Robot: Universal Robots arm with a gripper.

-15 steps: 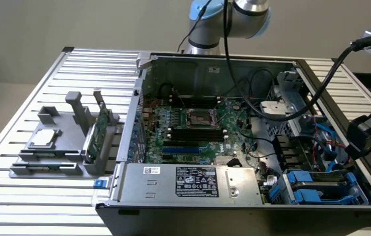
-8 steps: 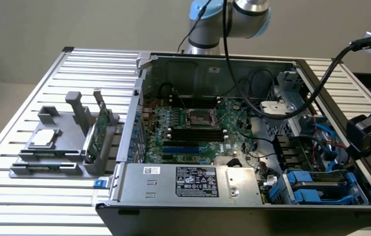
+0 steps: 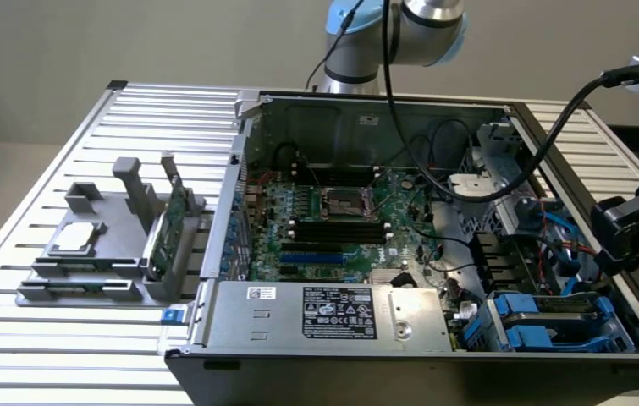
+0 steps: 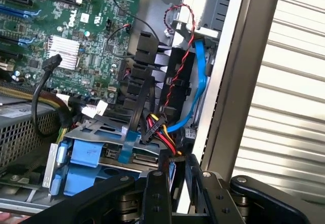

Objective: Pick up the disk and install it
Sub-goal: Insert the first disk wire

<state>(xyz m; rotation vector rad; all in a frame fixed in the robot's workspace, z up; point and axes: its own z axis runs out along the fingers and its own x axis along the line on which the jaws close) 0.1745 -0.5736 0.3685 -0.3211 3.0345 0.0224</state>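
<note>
Disk (image 4: 86,153): blue-railed, lying low in the drive bay of the computer case (image 3: 410,378), just beside a cable bundle (image 4: 157,127). Gripper (image 4: 175,179) near it, jaws slightly spread, pinching something. Risk: the jaws may snag the cables and pull connectors loose.

The arm (image 3: 355,42) is mounted at the far side and is reached over to the exterior view's right, where the gripper (image 3: 626,237) is held low, tilted downward.
</note>
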